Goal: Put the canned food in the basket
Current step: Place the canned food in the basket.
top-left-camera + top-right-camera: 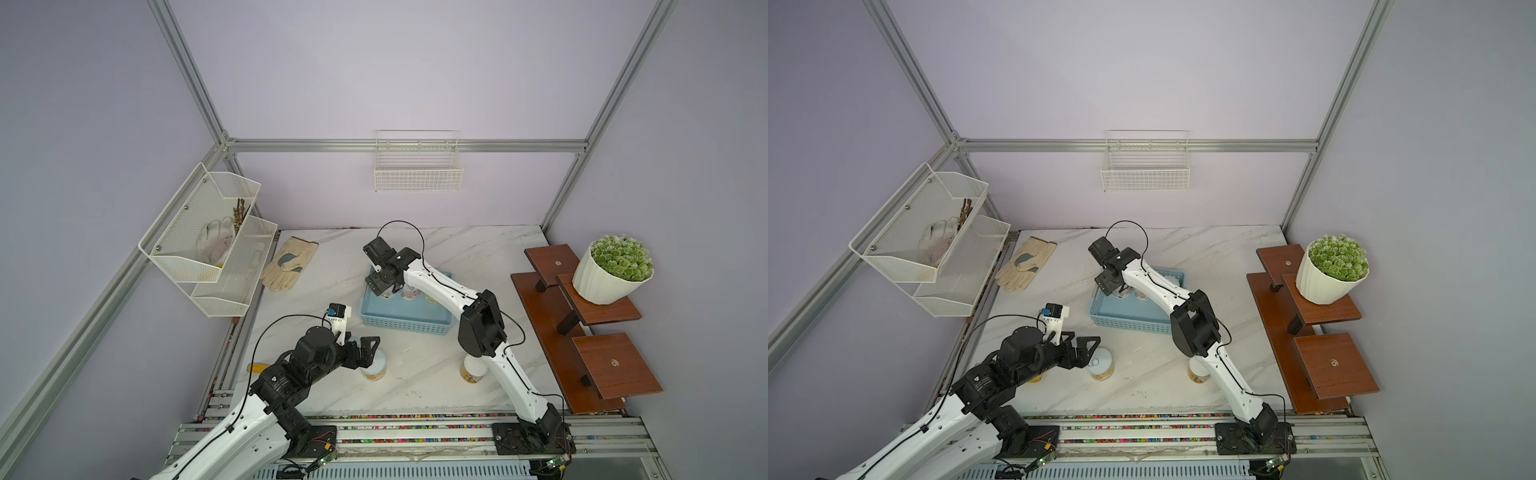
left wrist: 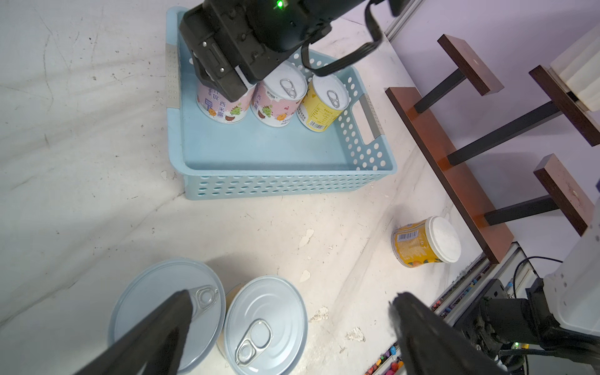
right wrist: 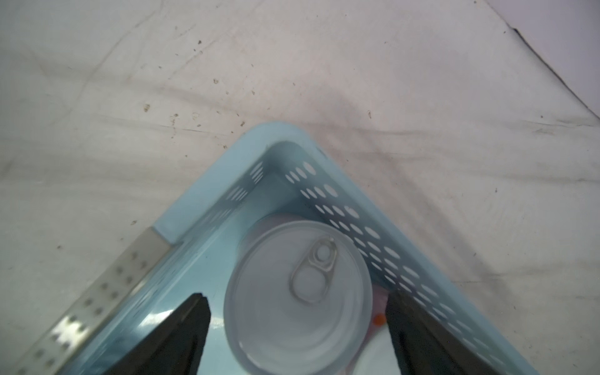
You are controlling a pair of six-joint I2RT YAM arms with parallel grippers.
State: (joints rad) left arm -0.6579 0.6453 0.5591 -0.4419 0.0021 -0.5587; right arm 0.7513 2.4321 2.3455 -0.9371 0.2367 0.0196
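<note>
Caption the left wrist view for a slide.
Three cans in the light blue basket, right gripper over one; three more on the marble table.

Robot lab test cell: plain lilac walls inside an aluminium frame. A left arm and right arm are bolted to a rail along the marble bench front edge. Staged props include a mesh rack, wire basket and plant.

The basket is pale blue, dotted with holes. Inside it the pink tins show white bands and cartoon fruit, the yellow tin a black barcode. Outside it the orange tin seems white-capped on the grey-veined white table.
</note>
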